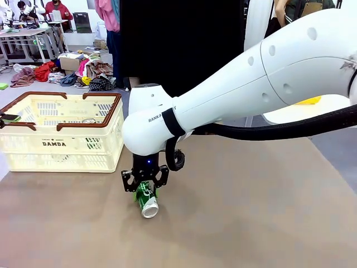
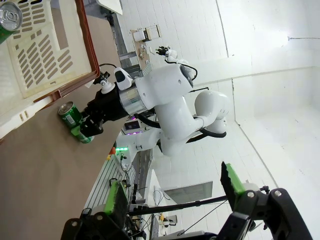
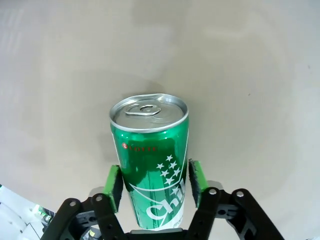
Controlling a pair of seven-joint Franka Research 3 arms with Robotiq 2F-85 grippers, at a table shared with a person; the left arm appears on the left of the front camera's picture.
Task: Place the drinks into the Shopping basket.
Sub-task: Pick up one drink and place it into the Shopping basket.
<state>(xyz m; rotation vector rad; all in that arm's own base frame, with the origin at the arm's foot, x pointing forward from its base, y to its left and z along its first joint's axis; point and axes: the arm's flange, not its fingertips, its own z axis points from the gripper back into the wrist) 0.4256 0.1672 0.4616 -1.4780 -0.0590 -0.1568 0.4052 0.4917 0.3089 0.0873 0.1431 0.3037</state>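
A green can (image 1: 147, 199) with white lettering (image 3: 152, 170) sits tilted between the pads of my right gripper (image 1: 146, 187), resting on the brown table. Both green pads (image 3: 114, 187) press against its sides, so that gripper is shut on it. In the left wrist view the same can (image 2: 70, 114) and gripper (image 2: 87, 127) show just outside the basket's rim. The cream Shopping basket (image 1: 56, 146) with its brown rim stands at the left. Another can (image 2: 7, 20) lies inside it. My left gripper (image 2: 172, 182) is open and holds nothing.
The brown tabletop (image 1: 251, 212) stretches wide to the right and front of the can. The right arm's white body (image 1: 268, 78) crosses above the table's middle. A person in black stands at the far side (image 1: 167, 44).
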